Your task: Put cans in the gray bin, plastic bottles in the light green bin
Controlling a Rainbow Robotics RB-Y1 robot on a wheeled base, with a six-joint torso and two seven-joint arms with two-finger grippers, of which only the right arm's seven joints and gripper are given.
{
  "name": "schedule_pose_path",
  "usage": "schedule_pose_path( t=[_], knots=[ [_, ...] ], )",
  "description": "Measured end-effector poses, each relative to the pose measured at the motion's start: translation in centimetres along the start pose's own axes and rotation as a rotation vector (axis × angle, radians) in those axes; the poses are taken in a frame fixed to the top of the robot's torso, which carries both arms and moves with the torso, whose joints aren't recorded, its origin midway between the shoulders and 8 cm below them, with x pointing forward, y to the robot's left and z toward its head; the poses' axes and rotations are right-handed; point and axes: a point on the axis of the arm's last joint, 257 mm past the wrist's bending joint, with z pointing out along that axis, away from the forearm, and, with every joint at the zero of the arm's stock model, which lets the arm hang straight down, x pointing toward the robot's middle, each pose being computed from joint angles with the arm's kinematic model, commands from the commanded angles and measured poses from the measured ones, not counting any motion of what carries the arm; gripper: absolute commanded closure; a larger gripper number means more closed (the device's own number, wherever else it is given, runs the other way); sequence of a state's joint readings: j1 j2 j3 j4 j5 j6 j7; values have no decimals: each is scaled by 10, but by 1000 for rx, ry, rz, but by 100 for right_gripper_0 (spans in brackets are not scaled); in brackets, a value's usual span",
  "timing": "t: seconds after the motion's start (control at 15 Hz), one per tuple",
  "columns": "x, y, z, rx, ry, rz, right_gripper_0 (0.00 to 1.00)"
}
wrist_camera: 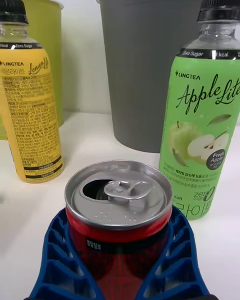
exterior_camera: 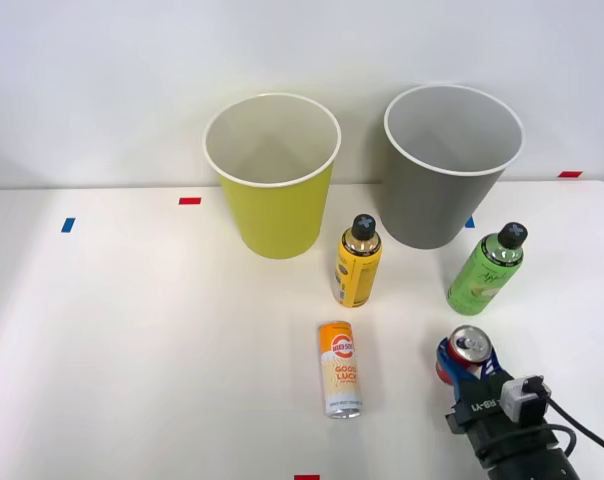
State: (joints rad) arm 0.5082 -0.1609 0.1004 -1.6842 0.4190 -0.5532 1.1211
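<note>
Red can (wrist_camera: 119,215): upright on worktop (exterior_camera: 162,330), near right; our jaws clasp its sides. Gray bin (exterior_camera: 450,165) far, directly beyond.

green bottle (wrist_camera: 200,130): "LINGTEA Apple Lite", "Fresh Apple", "Zero Sugar". yellow bottle (wrist_camera: 31,115): "LINGTEA", "Zero Sugar". orange can (exterior_camera: 339,368): "GOOD LUCK".

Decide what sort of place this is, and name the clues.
Probably a lab test bench for a sorting trial: a plain white table marked with tape, two bins, gray bin and light green bin, and a robot gripper around a red can.
</note>
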Motion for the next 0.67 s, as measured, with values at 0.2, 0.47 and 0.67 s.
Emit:
schedule_pose_path(
  t=[0.2, 0.47, 0.67],
  knots=[
    [-21, -3, -6, -51, -24, -46, 100],
    [-58, -7, -16, -114, -55, -57, 100],
    [-94, -4, -6, -92, -24, -49, 100]
  ],
)
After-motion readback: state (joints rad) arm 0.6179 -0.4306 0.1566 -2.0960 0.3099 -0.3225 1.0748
